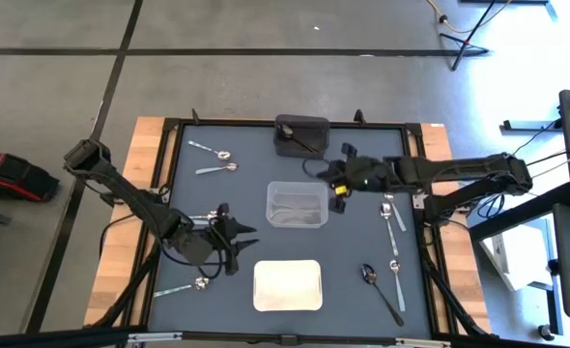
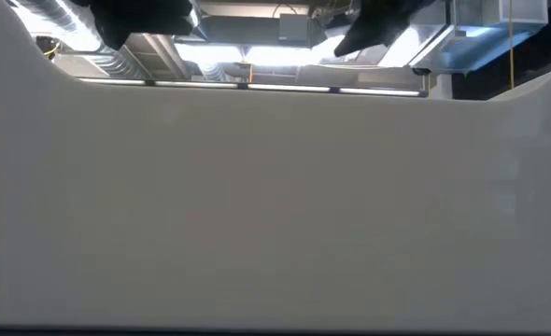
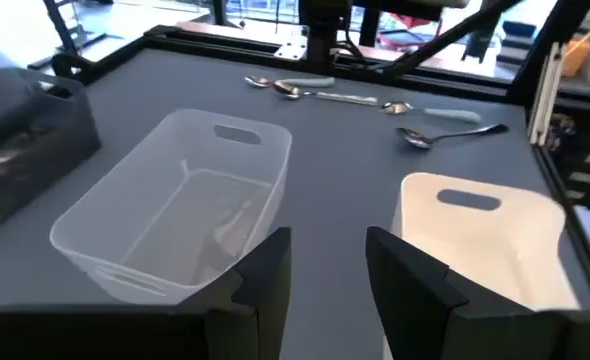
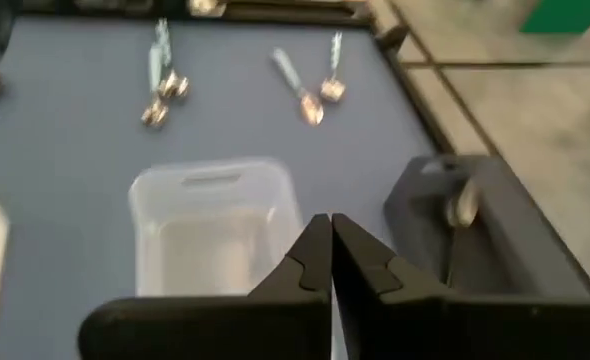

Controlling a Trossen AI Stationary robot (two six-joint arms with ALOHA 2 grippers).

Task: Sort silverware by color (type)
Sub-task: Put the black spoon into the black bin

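Silver spoons lie flat on the dark mat: two near the far left (image 1: 215, 160), two beside my left gripper (image 1: 200, 217), one at the near left (image 1: 184, 287), several on the right (image 1: 391, 215). A dark spoon (image 1: 377, 287) lies near right. My left gripper (image 1: 239, 242) (image 3: 325, 270) is open and holds nothing; it sits left of the clear tray (image 1: 298, 204) and the white tray (image 1: 287, 285). My right gripper (image 1: 319, 170) (image 4: 331, 240) is shut, above the gap between the black tray (image 1: 300, 130) and the clear tray. A spoon (image 4: 462, 206) lies in the black tray.
The three trays stand in a row down the middle of the mat. The white tray's wall (image 2: 275, 205) fills the low view. A raised black frame (image 1: 169, 126) rims the mat. Bare mat lies between the trays and the spoon groups.
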